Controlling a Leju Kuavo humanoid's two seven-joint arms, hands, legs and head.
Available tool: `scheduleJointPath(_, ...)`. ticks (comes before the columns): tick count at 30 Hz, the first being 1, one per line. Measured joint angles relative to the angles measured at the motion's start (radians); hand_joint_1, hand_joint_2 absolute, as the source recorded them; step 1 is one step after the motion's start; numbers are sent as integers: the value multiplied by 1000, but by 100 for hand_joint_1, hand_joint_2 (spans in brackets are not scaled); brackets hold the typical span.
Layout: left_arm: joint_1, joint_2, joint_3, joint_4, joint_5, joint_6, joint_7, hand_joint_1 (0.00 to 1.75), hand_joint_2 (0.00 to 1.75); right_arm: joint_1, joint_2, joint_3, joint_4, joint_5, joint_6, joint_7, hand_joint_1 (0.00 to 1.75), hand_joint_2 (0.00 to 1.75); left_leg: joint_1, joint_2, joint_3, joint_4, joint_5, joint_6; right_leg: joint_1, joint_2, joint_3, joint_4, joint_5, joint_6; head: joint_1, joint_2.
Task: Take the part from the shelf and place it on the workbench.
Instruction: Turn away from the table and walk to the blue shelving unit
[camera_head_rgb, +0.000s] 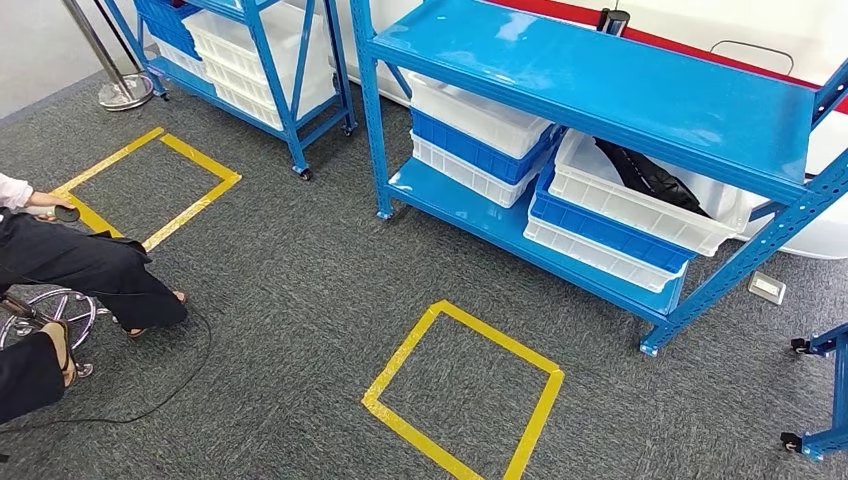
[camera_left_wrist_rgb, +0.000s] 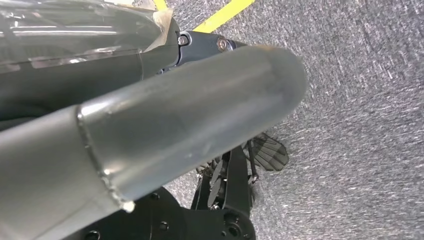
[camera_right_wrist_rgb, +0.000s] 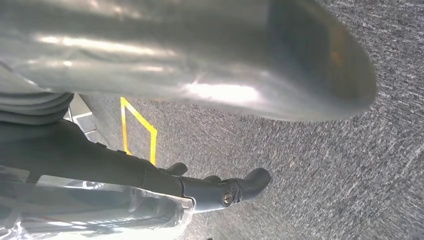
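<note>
Head view: long black part (camera_head_rgb: 650, 176) diagonally inside white bin (camera_head_rgb: 640, 205), shelf (camera_head_rgb: 600, 90).

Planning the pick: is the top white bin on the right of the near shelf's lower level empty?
Not empty. The white bin holds a black part lying inside, partly hidden beneath the upper shelf board.

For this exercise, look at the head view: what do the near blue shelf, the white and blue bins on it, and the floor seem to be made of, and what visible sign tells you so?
Shelf: likely painted metal; glossy blue, with punched holes along the uprights.
Bins: probably moulded plastic; smooth, ribbed rims, stacked white on blue.
Floor: carpet; speckled grey, matt weave, with yellow tape squares stuck on.
</note>
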Motion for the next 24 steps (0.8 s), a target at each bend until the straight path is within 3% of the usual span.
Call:
scheduleJointPath(6,0,0,0,0,2,0,-4,0,0,0,0,0,0,0,-7,0,0,0,-1,0,0,-1,1,-7,0,0,-3,0,1,-2,0,0)
scheduleJointPath(24,0,0,14,0,23,5,-18,0,0,0,0,-6,0,-2,-9,0,0,0,-9,0,-1,1,0,-6,-8,0,-2,0,2,-1,0,0)
